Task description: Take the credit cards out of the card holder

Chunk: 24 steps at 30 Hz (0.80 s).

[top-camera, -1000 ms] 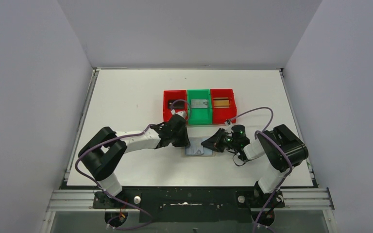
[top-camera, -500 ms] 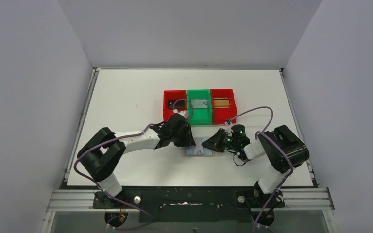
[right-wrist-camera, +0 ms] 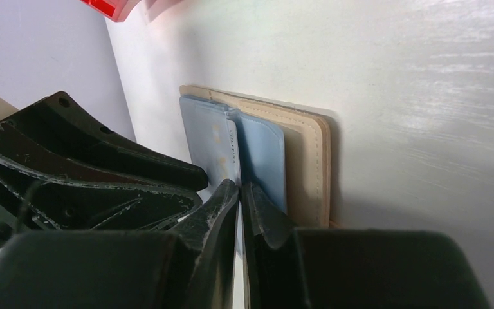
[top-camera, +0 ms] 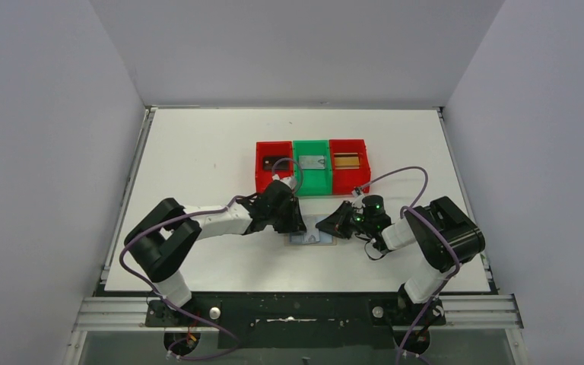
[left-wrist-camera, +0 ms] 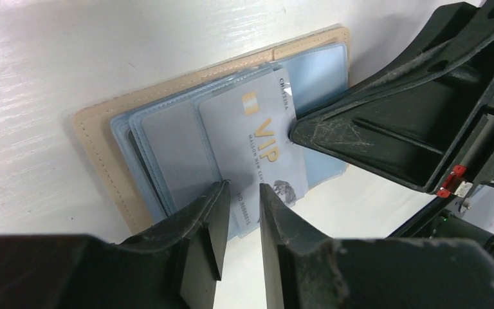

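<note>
The left pincer point(left-wrist-camera: 244, 190) is a little open over the silver VIP card point(left-wrist-camera: 257, 138), which sticks out of the open card holder point(left-wrist-camera: 93, 138). The right pincer point(right-wrist-camera: 239, 188) is closed at the card's edge. Next, I think, the left one must pinch and pull.

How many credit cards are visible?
4: dark card in the left red bin, grey card in the green bin, gold card in the right red bin, VIP card in the holder. More may be hidden inside it.
</note>
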Available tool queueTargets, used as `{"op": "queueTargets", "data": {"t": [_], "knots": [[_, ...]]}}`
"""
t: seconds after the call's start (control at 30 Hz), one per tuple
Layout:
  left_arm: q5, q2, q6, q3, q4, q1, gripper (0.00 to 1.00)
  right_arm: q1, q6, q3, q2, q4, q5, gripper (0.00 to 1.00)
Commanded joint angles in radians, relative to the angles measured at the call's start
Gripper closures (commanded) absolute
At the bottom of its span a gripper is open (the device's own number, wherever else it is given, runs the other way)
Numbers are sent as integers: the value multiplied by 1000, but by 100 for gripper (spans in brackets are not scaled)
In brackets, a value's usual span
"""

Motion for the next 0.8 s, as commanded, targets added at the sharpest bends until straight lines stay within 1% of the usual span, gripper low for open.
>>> {"op": "queueTargets", "data": {"t": [0.0, 0.1, 0.3, 0.43, 0.57, 0.67, 0.77], "knots": [[-118, 31, 29, 19, -146, -10, 77, 0, -27, 12, -41, -24, 46, 92], [-162, 39, 33, 26, -194, -17, 79, 1, -26, 15, -54, -33, 44, 92], [-202, 54, 39, 41, -217, -30, 80, 0, -26, 21, -73, -44, 36, 92], [-209, 69, 42, 56, -227, -36, 80, -3, -33, 14, -92, -77, 70, 92], [-216, 71, 45, 63, -235, -42, 81, -4, -41, 11, -96, -84, 69, 91], [-225, 74, 48, 66, -242, -44, 82, -3, -54, 29, -76, -79, 29, 89], [-240, 80, 52, 77, -257, -48, 84, -3, -34, 33, -57, -43, 4, 85]]}}
